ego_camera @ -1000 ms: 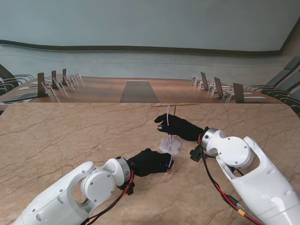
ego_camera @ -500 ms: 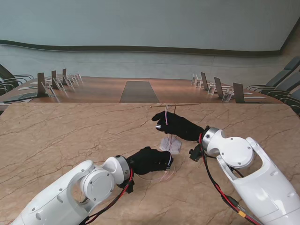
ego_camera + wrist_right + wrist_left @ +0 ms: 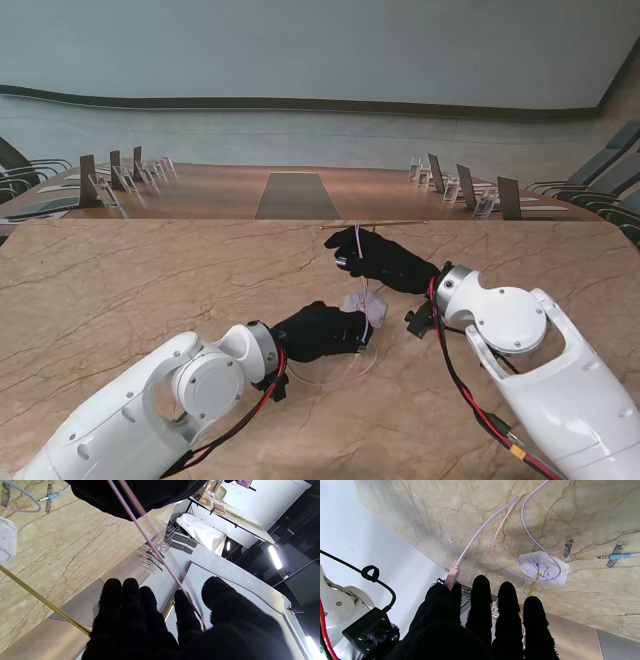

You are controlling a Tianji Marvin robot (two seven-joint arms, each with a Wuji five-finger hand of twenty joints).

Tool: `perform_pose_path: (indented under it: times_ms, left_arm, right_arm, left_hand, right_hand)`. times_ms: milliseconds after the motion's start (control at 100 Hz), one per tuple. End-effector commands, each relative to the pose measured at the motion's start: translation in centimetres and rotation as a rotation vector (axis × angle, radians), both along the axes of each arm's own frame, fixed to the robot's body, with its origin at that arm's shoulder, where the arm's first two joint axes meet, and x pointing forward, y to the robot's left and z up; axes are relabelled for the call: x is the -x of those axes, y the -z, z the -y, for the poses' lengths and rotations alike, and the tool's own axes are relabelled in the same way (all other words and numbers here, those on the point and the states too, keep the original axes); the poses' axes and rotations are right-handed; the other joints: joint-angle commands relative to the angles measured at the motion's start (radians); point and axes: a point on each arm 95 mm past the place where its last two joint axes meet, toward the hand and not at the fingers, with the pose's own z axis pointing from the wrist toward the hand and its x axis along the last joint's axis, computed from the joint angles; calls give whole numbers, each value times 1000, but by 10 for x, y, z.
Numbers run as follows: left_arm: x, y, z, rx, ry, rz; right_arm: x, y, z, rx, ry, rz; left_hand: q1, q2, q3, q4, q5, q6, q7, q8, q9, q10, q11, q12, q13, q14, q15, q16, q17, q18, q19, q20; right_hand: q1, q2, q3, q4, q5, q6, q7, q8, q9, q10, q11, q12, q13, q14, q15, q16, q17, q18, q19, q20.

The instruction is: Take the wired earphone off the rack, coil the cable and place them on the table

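Two hands, one earphone cable, one rack | left hand (image 3: 322, 331) nearest me, pinching the pink inline remote (image 3: 451, 577), cable (image 3: 495, 530) looping on the tabletop (image 3: 120, 290) beside it | right hand (image 3: 378, 260) farther, cable pinched between thumb and forefinger, strand taut | brass rack (image 3: 374, 224) just beyond

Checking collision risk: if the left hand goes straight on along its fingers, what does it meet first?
Probably nothing close: the black-gloved left hand would pass above the rack's white marble base and on the near side of its thin brass rod; depth unclear.
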Motion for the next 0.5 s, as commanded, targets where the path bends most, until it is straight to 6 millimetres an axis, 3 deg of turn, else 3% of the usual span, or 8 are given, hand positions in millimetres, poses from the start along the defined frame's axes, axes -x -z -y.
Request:
perform_pose_path:
  times_ms: [0, 490]
  left_arm:
    - [-2, -4, 3, 9, 7, 3]
    - [-5, -12, 6, 20, 13, 13]
  right_arm:
    - [1, -8, -3, -14, -13, 21]
    - [-3, -17, -5, -77, -20, 56]
  left_hand:
    - [75, 2, -3, -10, -29, 4, 29, -2, -14, -15, -3, 0, -2, -21, 10, -9, -1, 9, 2, 3]
    - [74, 0, -3, -9, -27, 6, 28, -5, -10, -14, 0, -6, 4, -18, 12, -9, 9, 12, 18, 8]
  right_hand:
    - [32, 50, 24, 33, 14, -27, 16, -5, 21, 6, 19, 15, 26, 17, 16, 5, 17, -18, 40, -14]
    - [51, 49, 47, 24, 4, -30, 29, -11, 14, 8, 30, 20, 29, 16, 15, 5, 26, -16, 39, -16]
